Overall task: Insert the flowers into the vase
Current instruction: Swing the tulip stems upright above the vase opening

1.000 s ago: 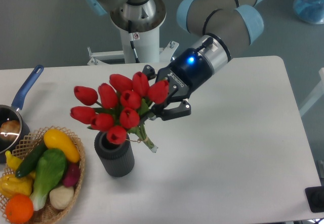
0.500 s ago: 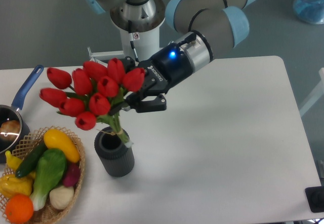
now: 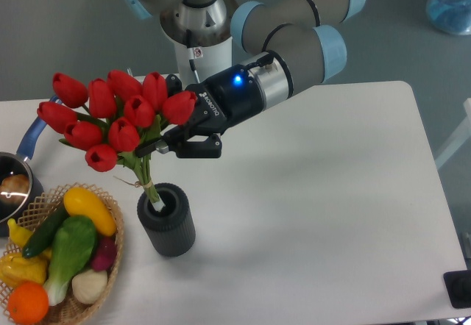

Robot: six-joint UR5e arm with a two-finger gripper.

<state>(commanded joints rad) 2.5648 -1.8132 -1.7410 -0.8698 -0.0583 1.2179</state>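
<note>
While the arm [image 3: 287,34] is reaching down from the top centre of the frame toward the left, we are seeing its gripper [image 3: 171,140] clamped on the flowers [image 3: 110,119], the dark fingers closing on the green stems just below the buds. The flowers are sitting in the upper left of the frame, red heads fanning out up and to the left, and the bunch is leaning so that the stems are running down and to the right. The stem ends are showing at the mouth of the vase [image 3: 168,226], near its left rim; whether they are going in at all, and how deep, we cannot tell. A thin tie is showing on the stems just above the mouth. The vase is standing upright on the white table [image 3: 331,207], in the lower left part of the frame, directly below the gripper and apart from it. Just left of the vase, a wicker basket [image 3: 110,262] is lying at the lower left corner, and it is holding a yellow squash [image 3: 88,211], a green vegetable [image 3: 70,251], an orange [image 3: 28,303] and other pieces. Above the basket, at the left edge, a saucepan [image 3: 13,185] is peeking in, its blue handle partly hidden behind the buds. A blue light is glowing on the gripper's wrist.
</note>
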